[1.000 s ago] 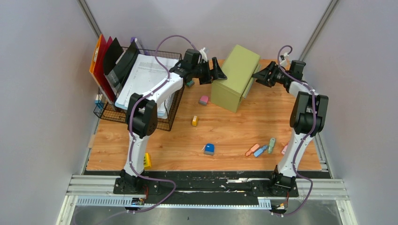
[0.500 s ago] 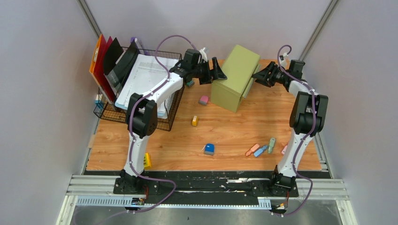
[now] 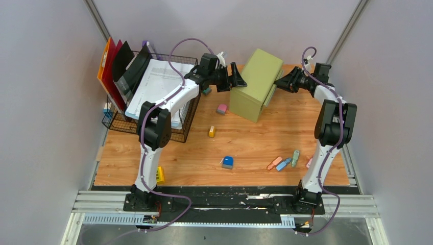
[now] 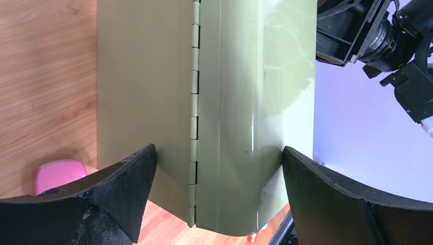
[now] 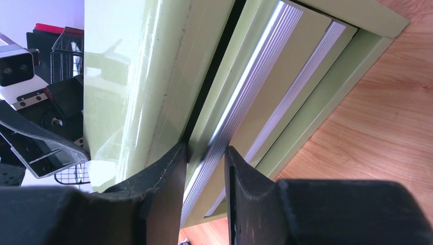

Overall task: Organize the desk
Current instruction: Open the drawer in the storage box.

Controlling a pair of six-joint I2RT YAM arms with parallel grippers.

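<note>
One large desk (image 3: 245,145) lies before both arm bases: light orange-brown wood-grain planks, black and metal rail (image 3: 224,196) along near edge. Small coloured pieces dot its surface: blue block (image 3: 227,162) nearest, yellow block (image 3: 212,131) behind, pink block (image 3: 221,108) farther. Green cabinet (image 3: 258,84) stands at far middle. Left gripper (image 4: 218,158) spread wide, cabinet's hinged corner between tips. Right gripper (image 5: 206,153) nearly closed, pinching silver drawer handle (image 5: 245,97) on cabinet's opposite side. Wire basket (image 3: 115,122) far left; print on its paper stack (image 3: 158,81) too small to read.
</note>
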